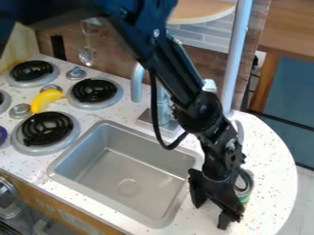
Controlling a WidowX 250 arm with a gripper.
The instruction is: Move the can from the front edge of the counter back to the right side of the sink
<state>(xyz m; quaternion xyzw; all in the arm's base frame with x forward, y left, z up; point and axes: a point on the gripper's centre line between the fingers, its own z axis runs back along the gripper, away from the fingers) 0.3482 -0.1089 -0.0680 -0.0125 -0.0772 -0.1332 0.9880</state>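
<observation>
Beside the sink (138, 167), the gripper (210, 216) hangs low over the bench (273, 158), jaws spread wide, the green cup (245, 197) right behind it; a banana (45, 98) lies among the burners (47, 129).

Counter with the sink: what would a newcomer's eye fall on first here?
Probably the big black arm, slanting down from the top edge, its open pincer hanging near the counter to the sink's right. Next, the bright yellow banana among the black-coiled burners at the left. Then the grey sink, set into the speckled counter.
</observation>
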